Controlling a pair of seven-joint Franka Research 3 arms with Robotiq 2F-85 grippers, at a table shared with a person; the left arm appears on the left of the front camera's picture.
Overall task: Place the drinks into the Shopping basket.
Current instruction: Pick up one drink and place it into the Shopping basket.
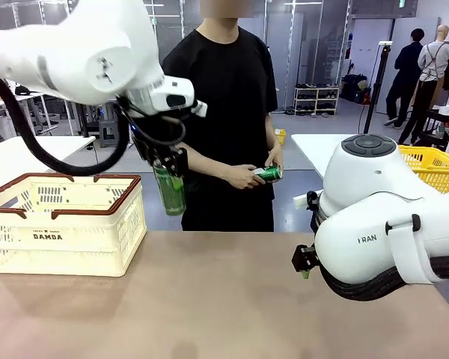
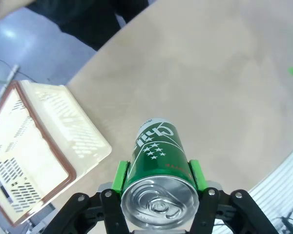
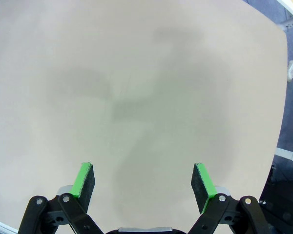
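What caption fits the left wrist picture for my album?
Left jaws clamp a green can over the tan table, the cream Shopping basket sitting off to one side.

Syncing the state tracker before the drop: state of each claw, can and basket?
left claw, shut on green can
green can, roughly upright, in the air near the Shopping basket
right claw, open, empty, over table
Shopping basket, upright on table
second green can, sideways in person's hands

White rounded arms [image 1: 75, 52], black cables [image 1: 367, 288], black right hand [image 3: 143, 168] with green pads [image 3: 84, 183].
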